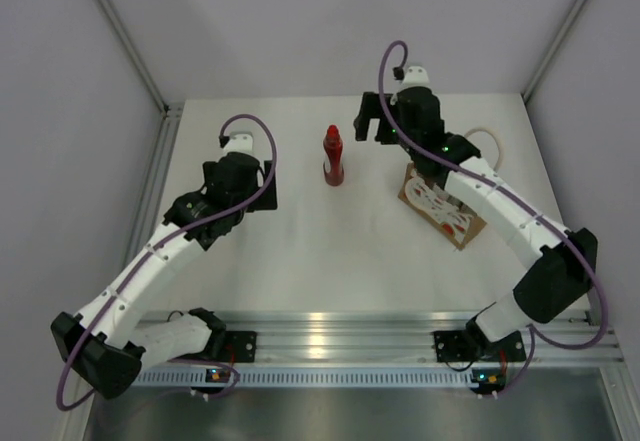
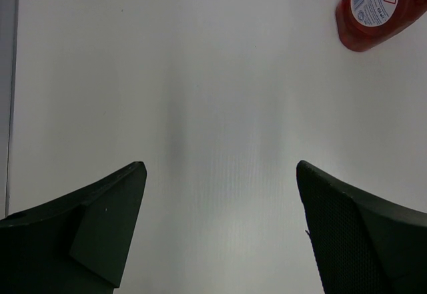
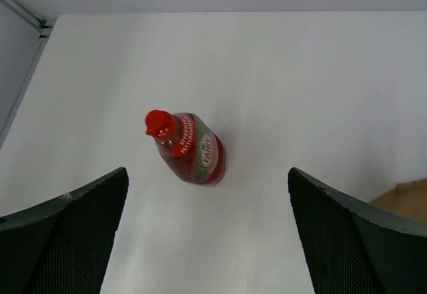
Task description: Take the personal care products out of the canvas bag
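Red plastic bottle with red cap (image 1: 333, 156) upright, near right gripper (image 1: 368, 121), on its left, not touching. Right gripper spread apart, empty. Left gripper (image 2: 220, 167) spread apart, empty.

Count in view: 1 red bottle (image 1: 333, 156), 1 canvas bag (image 1: 445, 209), 1 table (image 1: 300, 256), 2 robot arms: left arm (image 1: 150, 261), right arm (image 1: 505, 206).

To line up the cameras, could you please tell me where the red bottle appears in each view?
Top external: red bottle upright, upper centre.
Left wrist: red bottle cropped at the top right corner.
Right wrist: red bottle just left of centre.
Shared landmark: white table.
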`<act>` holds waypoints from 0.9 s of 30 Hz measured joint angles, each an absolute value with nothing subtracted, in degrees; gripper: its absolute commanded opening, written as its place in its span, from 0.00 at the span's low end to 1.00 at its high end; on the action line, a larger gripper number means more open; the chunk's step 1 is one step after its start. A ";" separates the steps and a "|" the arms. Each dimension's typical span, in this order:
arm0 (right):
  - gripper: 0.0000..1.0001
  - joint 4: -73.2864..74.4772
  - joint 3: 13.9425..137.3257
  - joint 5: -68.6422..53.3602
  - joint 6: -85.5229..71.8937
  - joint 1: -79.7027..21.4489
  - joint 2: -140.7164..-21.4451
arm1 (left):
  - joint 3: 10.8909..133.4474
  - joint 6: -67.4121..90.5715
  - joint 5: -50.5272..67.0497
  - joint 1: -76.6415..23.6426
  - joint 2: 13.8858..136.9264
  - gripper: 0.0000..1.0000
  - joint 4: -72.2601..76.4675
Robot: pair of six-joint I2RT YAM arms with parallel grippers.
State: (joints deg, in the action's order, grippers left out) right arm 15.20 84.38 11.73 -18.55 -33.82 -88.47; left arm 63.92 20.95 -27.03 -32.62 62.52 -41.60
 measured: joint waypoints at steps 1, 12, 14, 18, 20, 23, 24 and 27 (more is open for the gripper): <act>0.99 16.12 83.83 12.36 -19.70 -32.91 -87.31 | 63.92 20.97 -27.11 -32.62 62.37 0.98 -41.60; 0.92 28.47 74.89 31.66 -32.27 -26.35 -77.87 | 63.92 20.95 -26.24 -32.62 62.39 0.98 -41.60; 0.89 29.54 73.32 33.52 -34.26 -24.64 -76.95 | 63.92 20.95 -25.91 -32.62 62.39 0.98 -41.60; 0.86 31.20 71.18 35.73 -37.76 -21.28 -76.25 | 63.92 20.93 -25.28 -32.62 62.39 0.98 -41.60; 0.84 31.62 71.13 36.27 -38.68 -20.43 -76.29 | 63.92 20.93 -24.88 -32.62 62.39 0.98 -41.60; 0.81 31.81 71.13 36.47 -39.72 -20.03 -76.42 | 63.92 20.93 -24.62 -32.62 62.39 0.98 -41.60; 0.80 31.83 71.13 36.53 -40.18 -19.90 -76.62 | 63.92 20.93 -24.47 -32.62 62.39 0.98 -41.60; 0.78 32.08 71.13 36.64 -41.19 -19.35 -77.87 | 63.92 20.93 -24.23 -32.62 62.39 0.98 -41.60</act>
